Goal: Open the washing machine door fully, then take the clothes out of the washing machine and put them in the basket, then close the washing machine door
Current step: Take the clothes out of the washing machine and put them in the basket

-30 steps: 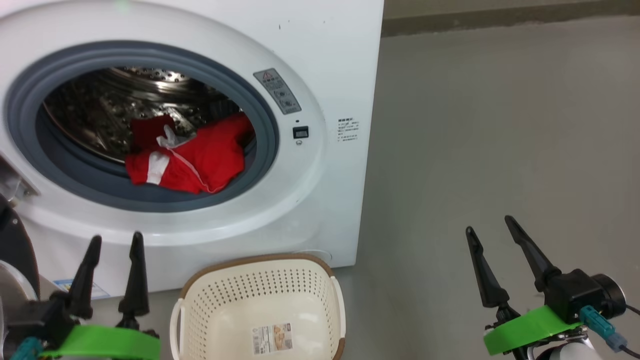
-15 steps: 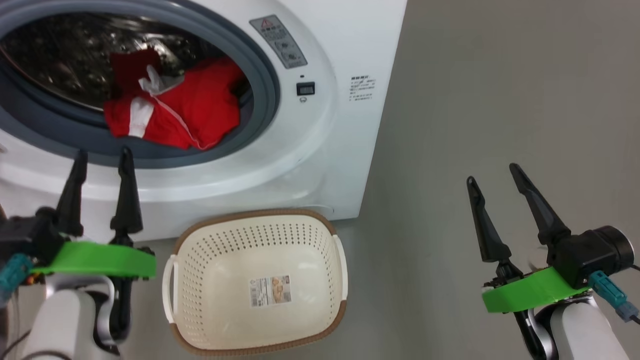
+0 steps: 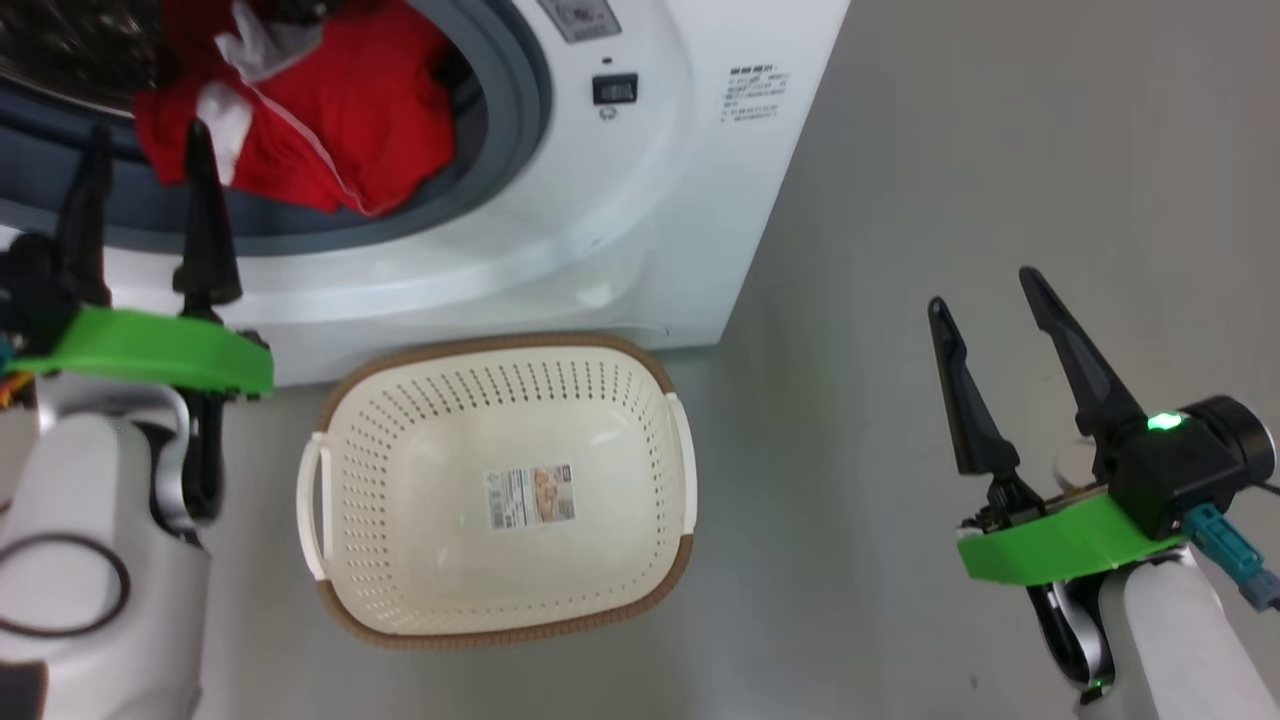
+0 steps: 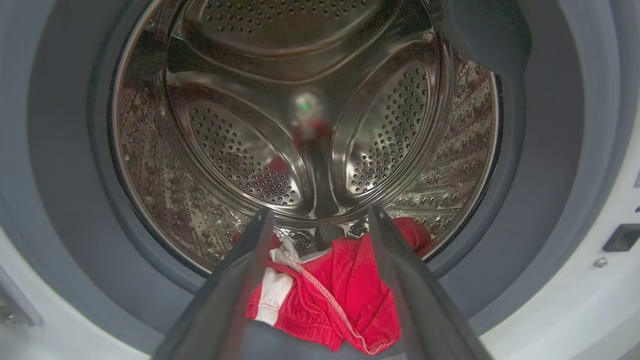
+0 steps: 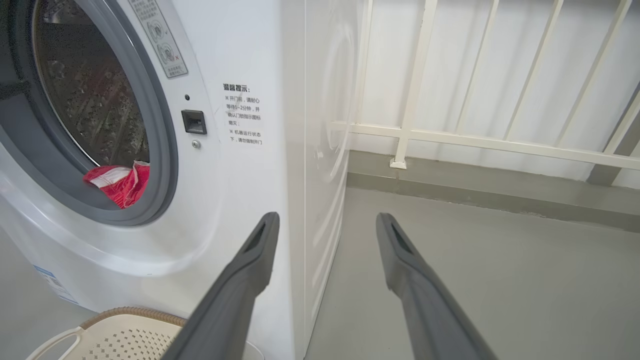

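The white washing machine (image 3: 640, 200) stands with its round mouth uncovered; the washing machine door is out of view. Red clothes (image 3: 330, 110) with white parts lie at the front of the steel drum (image 4: 310, 125), against the grey rubber ring (image 4: 65, 200). My left gripper (image 3: 145, 130) is open just in front of the mouth. In the left wrist view the left gripper (image 4: 319, 212) frames the clothes (image 4: 340, 295) without touching them. The cream basket (image 3: 480, 345) sits on the floor below the mouth, with a paper label inside. My right gripper (image 3: 982, 290) hangs open and holds nothing, over the floor to the right.
Grey floor (image 3: 950, 150) stretches to the right of the machine. In the right wrist view the right gripper (image 5: 326, 217) points past the machine's corner (image 5: 300, 175) toward a white railing (image 5: 425, 135) before a white wall. The basket's rim (image 5: 130, 312) shows at that view's lower left.
The head camera has tilted down, so machine and basket sit higher in view. My left gripper has advanced to the mouth's opening. The right gripper has moved a shorter way.
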Controlling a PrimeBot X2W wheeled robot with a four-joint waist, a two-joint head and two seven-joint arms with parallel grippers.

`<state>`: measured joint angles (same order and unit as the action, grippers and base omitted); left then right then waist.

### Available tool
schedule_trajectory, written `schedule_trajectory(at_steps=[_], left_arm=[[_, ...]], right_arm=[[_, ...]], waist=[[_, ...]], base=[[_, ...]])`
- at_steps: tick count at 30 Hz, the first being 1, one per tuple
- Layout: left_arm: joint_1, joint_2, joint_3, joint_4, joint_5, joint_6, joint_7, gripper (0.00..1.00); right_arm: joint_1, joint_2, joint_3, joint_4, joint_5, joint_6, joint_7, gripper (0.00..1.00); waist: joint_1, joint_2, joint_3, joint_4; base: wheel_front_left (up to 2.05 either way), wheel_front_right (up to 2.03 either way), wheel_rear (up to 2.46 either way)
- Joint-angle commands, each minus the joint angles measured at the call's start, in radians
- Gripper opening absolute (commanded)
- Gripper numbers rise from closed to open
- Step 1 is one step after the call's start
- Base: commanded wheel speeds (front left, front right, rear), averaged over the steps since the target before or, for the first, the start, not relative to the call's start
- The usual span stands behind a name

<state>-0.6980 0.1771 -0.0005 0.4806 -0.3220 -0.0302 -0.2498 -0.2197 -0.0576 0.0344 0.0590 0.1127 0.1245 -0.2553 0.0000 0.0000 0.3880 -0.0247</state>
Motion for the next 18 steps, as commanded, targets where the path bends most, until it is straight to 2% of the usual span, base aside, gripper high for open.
schedule_trajectory(at_steps=[1,11,18], left_arm=[[-0.034,0.050,0.021,-0.002,0.016,0.004,-0.012,1.00],[-0.205,0.096,-0.010,0.194,0.063,0.017,-0.011,1.00],[-0.293,0.162,-0.057,0.348,0.142,0.066,0.027,1.00]], right_arm=[[-0.028,-0.002,0.024,-0.030,-0.008,0.006,-0.006,1.00],[-0.053,0.001,0.037,-0.026,-0.006,0.006,-0.006,1.00],[-0.066,0.004,0.056,-0.017,0.000,0.006,-0.006,1.00]], waist=[[0.0000,0.0000,0.050,-0.008],[0.0000,0.0000,0.114,-0.035],[0.0000,0.0000,0.128,-0.063]], base=[[0.00,0.00,0.00],[0.00,0.00,0.00],[0.00,0.00,0.00]])
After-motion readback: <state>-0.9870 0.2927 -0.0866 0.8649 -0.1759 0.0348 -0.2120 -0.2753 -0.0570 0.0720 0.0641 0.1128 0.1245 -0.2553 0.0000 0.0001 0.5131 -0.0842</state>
